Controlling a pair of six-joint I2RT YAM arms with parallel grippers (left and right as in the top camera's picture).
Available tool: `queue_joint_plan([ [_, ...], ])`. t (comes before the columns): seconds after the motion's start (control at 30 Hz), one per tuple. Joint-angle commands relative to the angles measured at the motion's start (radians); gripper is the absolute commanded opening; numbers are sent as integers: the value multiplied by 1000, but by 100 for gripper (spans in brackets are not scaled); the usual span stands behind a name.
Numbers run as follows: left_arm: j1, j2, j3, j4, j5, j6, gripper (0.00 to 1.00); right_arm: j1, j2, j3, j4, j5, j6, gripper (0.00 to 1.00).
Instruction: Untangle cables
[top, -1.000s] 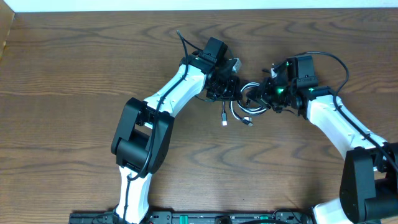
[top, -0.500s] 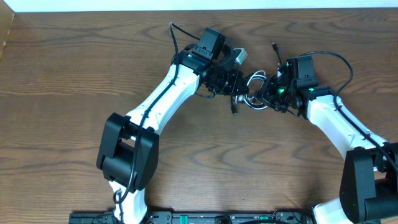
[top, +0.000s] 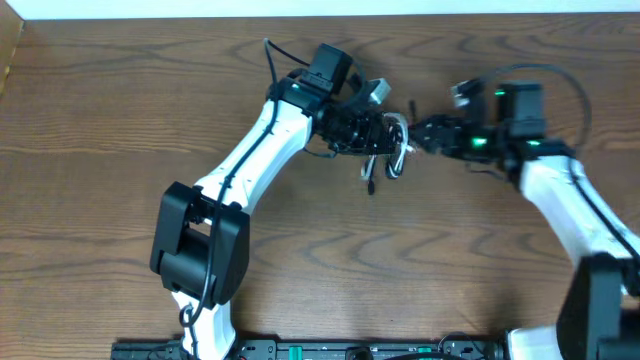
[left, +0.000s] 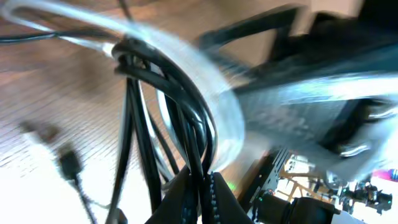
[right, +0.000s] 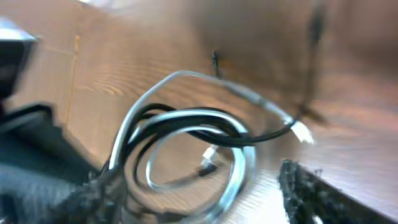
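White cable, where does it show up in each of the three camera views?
Overhead: white cable loops just above centre, between the two arms.
Left wrist: white cable is a blurred pale arc from top left to centre.
Right wrist: white cable forms a round loop mid-frame.
Shared landmark: the black cable bundled with it.

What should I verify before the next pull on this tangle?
1. Grip: left tool shut on black cable, ok.
2. Opening: right tool open, ok.
3. Clearance: right tool free of the loops, cannot tell; its wrist view is blurred.
4. Separation: white cable apart from black cable, not ok; their loops overlap.
5. Threading: one plug shows through a loop; whether it passes through, cannot tell.
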Motion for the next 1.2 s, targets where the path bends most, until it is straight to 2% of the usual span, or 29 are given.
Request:
queue_joint_plan([
  [0.0,21,-20,-2,-2,72,3,7,-82,-79,1,-42,-76,-167,80],
  [0.07,29,-20,-2,-2,83,3,7,-109,-80,1,-90,-64,-209,79],
  [0.23,33,-19,-2,-3,78,3,7,-110,-48,-1,-172,101,-224,70],
  [0.37,30,-19,-2,-17,52,4,7,-99,-21,-1,-174,112,-226,59],
  [0.47,30,-19,-2,-27,53,7,7,-95,-2,-1,-170,130,-226,57],
  [0.63,33,-19,-2,-27,51,8,7,-96,28,-1,-180,217,-185,66],
  [0.73,31,-19,-2,-28,41,24,7,-95,45,-1,-188,217,-129,65],
  [0.87,30,-19,-2,-42,42,99,7,-95,85,-1,-190,216,-59,66],
  [1.0,30,-19,-2,-80,42,233,8,-89,134,-1,-171,160,-41,69],
  [1.07,31,-19,-2,-84,42,235,7,-81,159,-1,-158,108,-30,69],
  [1.17,47,-19,-2,-63,81,148,7,-68,198,-1,-146,103,-19,71],
])
